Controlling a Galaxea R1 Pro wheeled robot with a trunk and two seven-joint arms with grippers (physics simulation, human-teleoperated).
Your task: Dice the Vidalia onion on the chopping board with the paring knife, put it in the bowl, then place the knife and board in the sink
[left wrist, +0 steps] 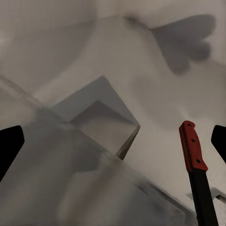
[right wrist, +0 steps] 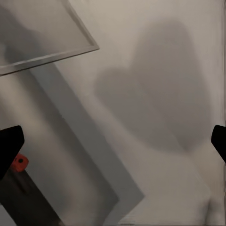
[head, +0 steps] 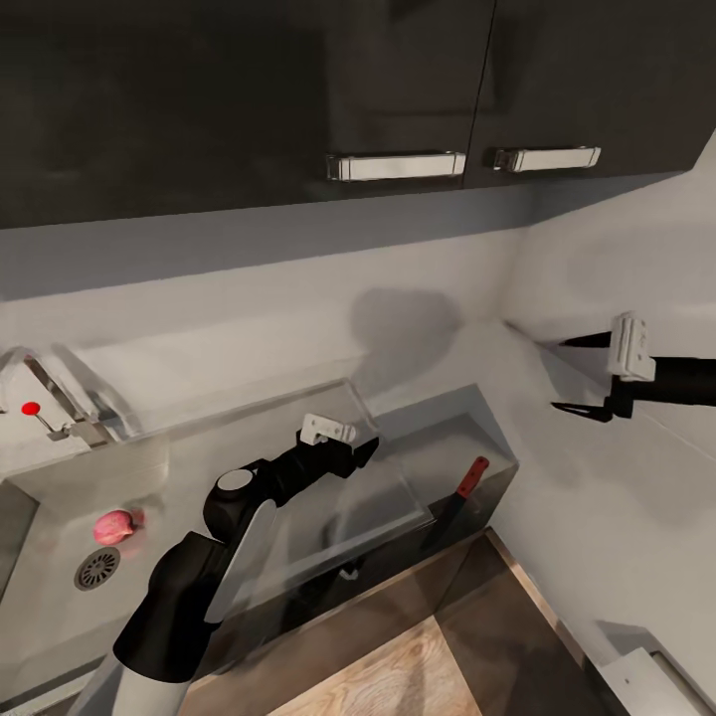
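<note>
Pinkish-red and rounded, the Vidalia onion [head: 115, 526] lies whole inside the sink [head: 60, 587], on the steel floor of the basin just beside the round drain grate [head: 97, 568]. We note a small stub or lobe on its side toward the drainboard; nothing touches it. The basin holds the onion and nothing else that we can make out.

At the head view's left edge stands the chrome tap [head: 55, 403] with its red dot, at the back rim of the sink. A flat steel drainboard [head: 328, 477] runs from the basin toward the corner of the room.

The paring knife [head: 459, 494] rests past the end of the drainboard, near the front edge of the grey countertop [head: 438, 428], red handle pointing to the wall, dark blade toward us. In the left wrist view the same red handle [left wrist: 192, 146] shows three rivets, with the dark blade running off the frame.

Our left gripper [head: 364, 450] hangs over the drainboard, fingers spread and holding nothing, a little short of the knife. Our right gripper [head: 585, 374] hovers high by the side wall, its dark fingers wide apart, also empty. Its wrist view catches what we take to be a corner of the knife's red handle [right wrist: 20, 162], though that patch is too small to be sure.
</note>
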